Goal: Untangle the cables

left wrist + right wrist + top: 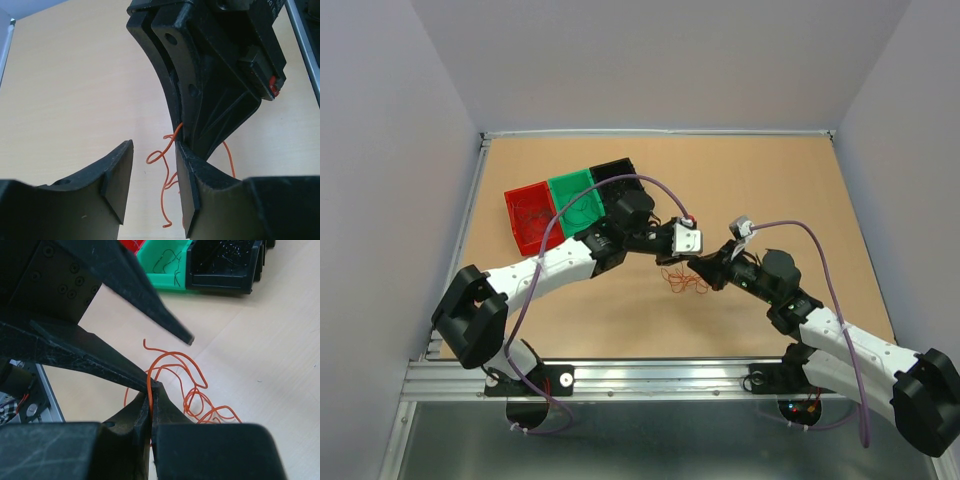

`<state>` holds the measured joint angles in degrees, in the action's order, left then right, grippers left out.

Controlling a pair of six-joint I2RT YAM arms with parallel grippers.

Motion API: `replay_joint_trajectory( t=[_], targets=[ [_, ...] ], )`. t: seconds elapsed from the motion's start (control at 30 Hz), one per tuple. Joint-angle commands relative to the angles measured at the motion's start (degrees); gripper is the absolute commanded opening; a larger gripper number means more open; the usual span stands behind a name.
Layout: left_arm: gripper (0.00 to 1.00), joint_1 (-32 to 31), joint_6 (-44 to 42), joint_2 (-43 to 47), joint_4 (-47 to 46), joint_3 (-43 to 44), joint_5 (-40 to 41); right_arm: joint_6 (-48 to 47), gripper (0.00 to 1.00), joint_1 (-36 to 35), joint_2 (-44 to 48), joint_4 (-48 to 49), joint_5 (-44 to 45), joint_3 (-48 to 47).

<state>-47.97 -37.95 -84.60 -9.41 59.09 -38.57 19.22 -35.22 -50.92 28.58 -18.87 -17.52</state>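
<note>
One strand (149,382): orange, I see it pinched by the right hand (151,392).
Left hand (152,187): fingers spread apart.
Cables (686,281): orange clump hanging from the right hand, centre frame, under both hands.

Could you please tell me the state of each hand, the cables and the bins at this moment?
cables, orange loops tangled together, one strand pinched.
left hand, open, gripping nothing.
right hand, shut on one orange strand of the cables.
green bin, upright, thin dark wires inside.
black bin, upright, thin wires inside.
red bin, upright, contents unclear.
</note>
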Motion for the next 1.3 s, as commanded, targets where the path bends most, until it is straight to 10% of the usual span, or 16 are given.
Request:
replay_joint_trajectory(
  t=[0.0, 0.33, 0.73, 0.93, 1.13, 1.27],
  targets=[
    [0.44, -1.34, -1.24, 0.05, -0.08, 1.29, 0.16, -0.59, 0.01, -0.11, 0.38, 3.15, -2.13, -3.75],
    [0.01, -1.96, -2.04, -0.66, 2.81, 3.13, -1.60, -0.59, 0.01, -0.11, 1.17, 3.15, -3.10, -3.22],
    [0.00, -1.78, 9.12, 7.34, 0.53, 7.17, 8.15, -1.11, 0.43, -0.02, 0.38, 7.63, 4.01, 4.16],
    [0.00, -1.78, 14.12, 5.68, 10.71, 25.88, 14.65, -0.42, 0.51, -0.02, -3.31, 10.53, 9.20, 4.60],
    [0.00, -0.47, 18.26, 3.48, 16.00, 42.76, 35.99, 0.99, 0.44, -0.02, -5.60, 11.32, 12.63, 5.12],
    [0.00, 4.01, 22.91, 4.70, 17.85, 48.66, 40.12, 3.53, 0.01, -0.11, -5.16, 11.41, 18.33, 6.62]
  ],
)
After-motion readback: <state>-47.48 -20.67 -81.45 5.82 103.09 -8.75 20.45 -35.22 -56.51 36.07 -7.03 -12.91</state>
